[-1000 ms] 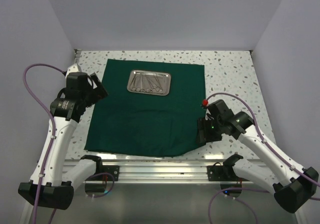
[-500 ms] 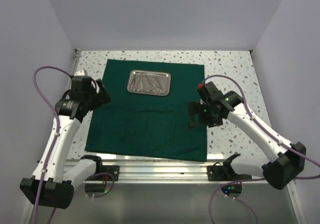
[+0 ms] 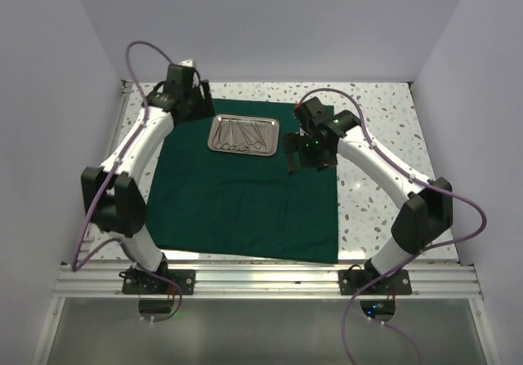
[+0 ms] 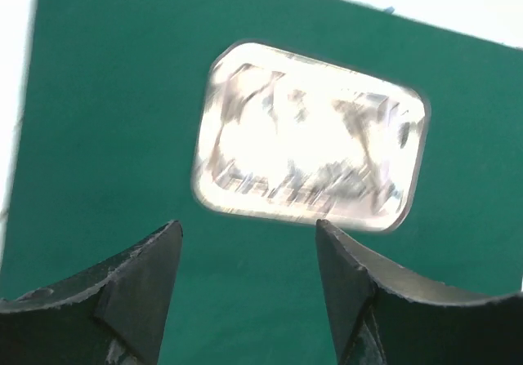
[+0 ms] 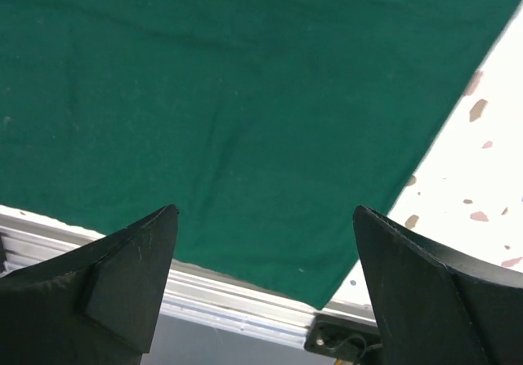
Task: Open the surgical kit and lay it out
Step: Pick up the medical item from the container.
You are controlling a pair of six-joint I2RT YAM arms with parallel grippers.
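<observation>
Both arms have swung forward to flank the steel tray (image 3: 243,134) on the far half of the flat green cloth (image 3: 237,206). Left claw (image 4: 247,228) and right claw (image 5: 265,211) gape empty; a clumsy rim pinch could spill the instruments (image 3: 239,140).

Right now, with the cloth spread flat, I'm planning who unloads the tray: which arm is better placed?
Left, probably. The left tool, open, frames the tray in its wrist view; the right tool, also open, faces the near edge of the cloth, tray unseen.
</observation>
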